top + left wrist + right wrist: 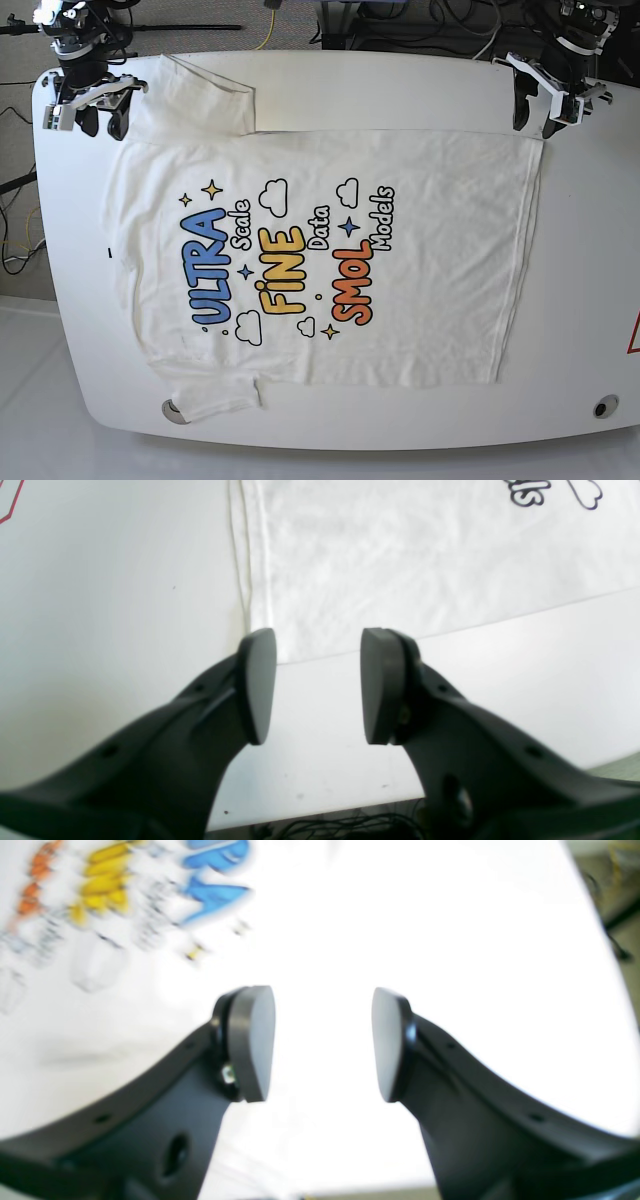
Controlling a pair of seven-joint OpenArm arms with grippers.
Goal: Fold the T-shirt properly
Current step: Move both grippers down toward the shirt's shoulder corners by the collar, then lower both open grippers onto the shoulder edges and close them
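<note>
We see one T-shirt (400, 270) flat on the table (580, 300), collar toward our right claw (90, 108), hem toward our left claw (545, 100). Both claws stand apart, empty.

White rounded table (580, 300), glossy pale floor (25, 400) at 7 o'clock, dark cables (420, 20) behind at 12, bright even light

Surface: white bench (580, 250), rounded corners.
Load: T-shirt (430, 290) spread flat, print up, hem toward the bench's red-marked end, sleeves toward the opposite end.
</note>
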